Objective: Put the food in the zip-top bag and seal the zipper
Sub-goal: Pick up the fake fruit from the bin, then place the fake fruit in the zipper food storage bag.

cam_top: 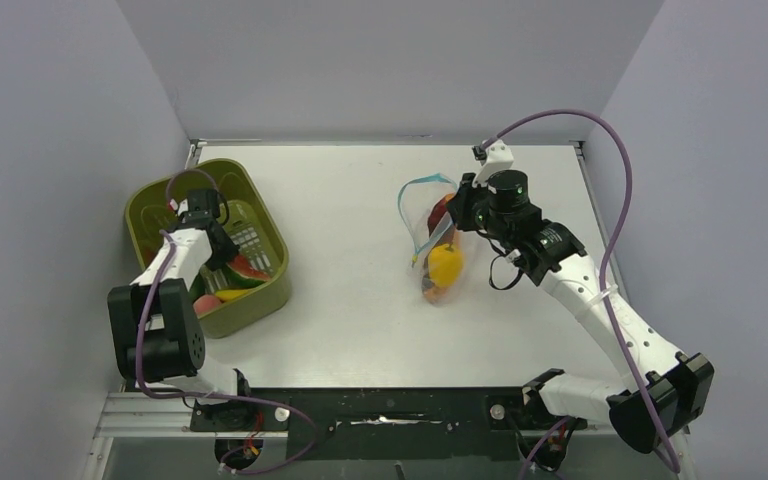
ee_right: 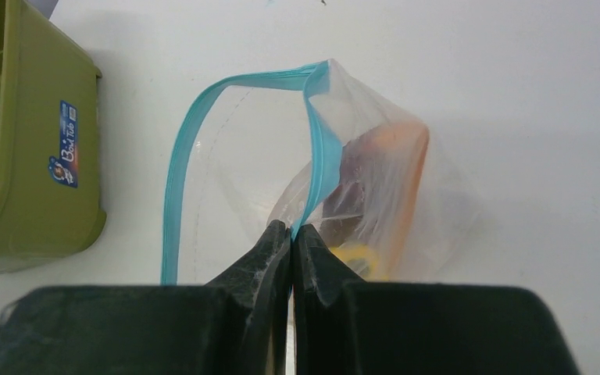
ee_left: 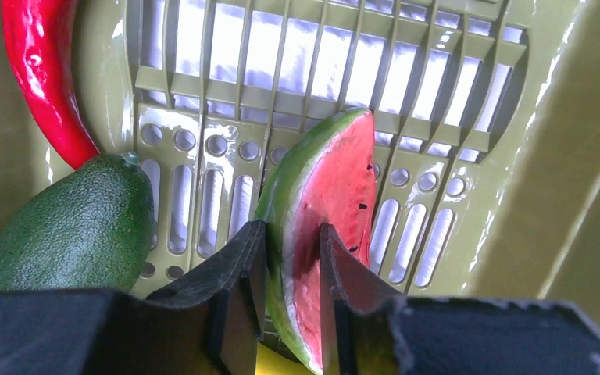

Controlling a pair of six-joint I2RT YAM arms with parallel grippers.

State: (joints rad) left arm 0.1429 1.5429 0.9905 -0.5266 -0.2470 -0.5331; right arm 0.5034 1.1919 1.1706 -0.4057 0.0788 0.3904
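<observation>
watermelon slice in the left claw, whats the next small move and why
Probably lift it straight up: the left claw looks closed on the watermelon slice, low in the olive-green bin beside the avocado, while the right claw pinches the zipper, holding the bag mouth open.

Table (cam_top: 360, 250): one, white, rectangular, with a smooth plain top that fills the middle of the overhead view.
Metal trim (cam_top: 380, 143): a thin silver strip along the table's far edge, turning down at both far corners.
Back wall (cam_top: 390, 60): plain pale grey, unmarked, standing at the table's far edge.
Left wall (cam_top: 50, 150): same pale grey, closing that side.
Right wall (cam_top: 720, 150): same, with a faint lilac cast.
Metal rail (cam_top: 140, 415): silver, along the near edge, with a black plate (cam_top: 410, 408) beside it.
Light: even, from above, casting soft shadows.
</observation>
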